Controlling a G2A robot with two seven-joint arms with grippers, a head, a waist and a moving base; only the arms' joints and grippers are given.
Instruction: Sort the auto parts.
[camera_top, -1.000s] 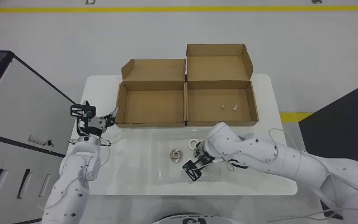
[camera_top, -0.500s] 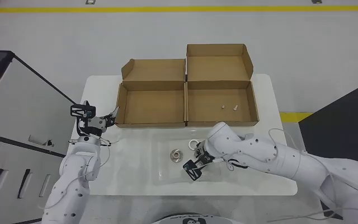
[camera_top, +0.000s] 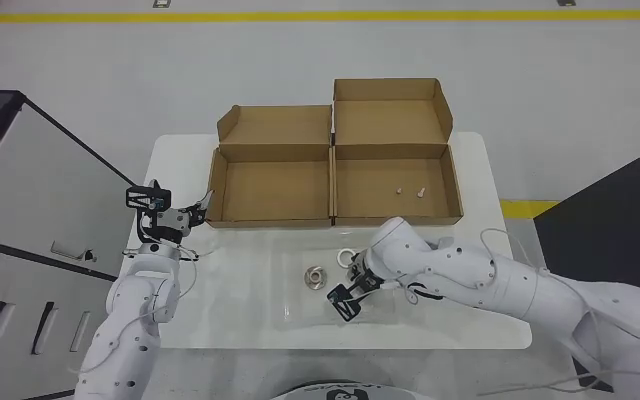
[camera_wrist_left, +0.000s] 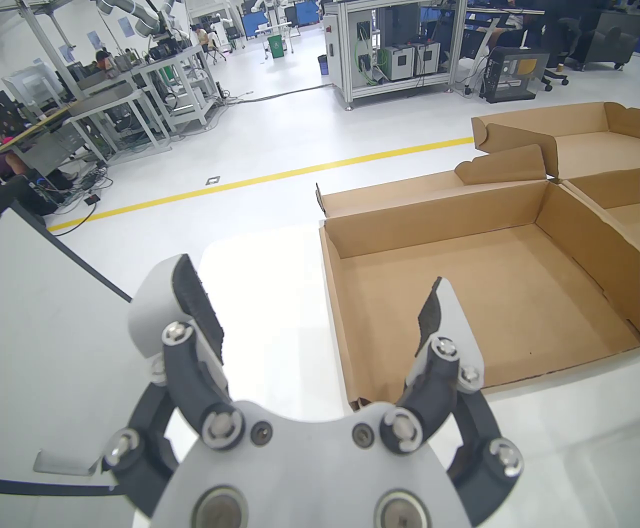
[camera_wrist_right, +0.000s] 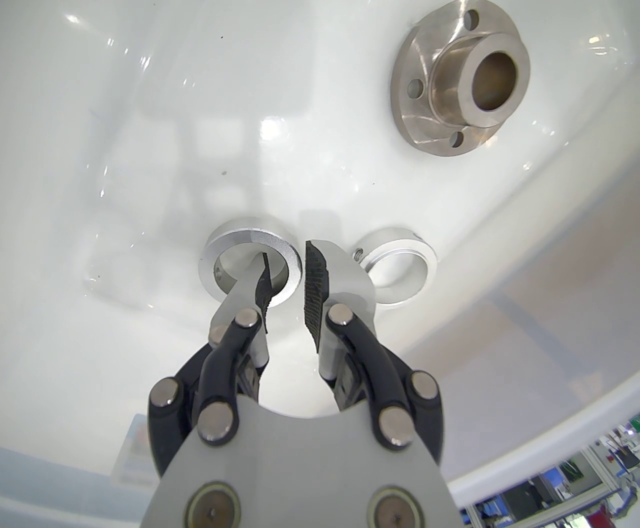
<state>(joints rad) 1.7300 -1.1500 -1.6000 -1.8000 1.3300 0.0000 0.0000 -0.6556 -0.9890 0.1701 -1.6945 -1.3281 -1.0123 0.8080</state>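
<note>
On the white desk (camera_top: 250, 300) I have two open brown cardboard boxes side by side near the top of the overhead frame. The left box (camera_top: 270, 190) shows its bare cardboard floor. The right box (camera_top: 370, 195) holds two small pale fasteners (camera_top: 421, 189) right of its middle.

Below them, at centre frame, a shallow glossy white tray (camera_wrist_right: 150, 125) carries a steel flanged bushing (camera_wrist_right: 460, 85), which stands on its flange with the bore facing up. Also in the tray are a silver metal collar ring (camera_wrist_right: 252, 236) and a second silver ring (camera_wrist_right: 405, 241), both lying flat, bores up.

My right end effector (camera_wrist_right: 286, 250) is open around the wall of the silver metal collar ring, one finger down its bore, the other outside. The second silver ring lies just beside that outer finger. That arm comes in bent from the lower right, wrist tipped down. My left end effector (camera_wrist_left: 311, 270) hangs at the desk's left edge, fingers wide apart, aimed toward the left box.
</note>
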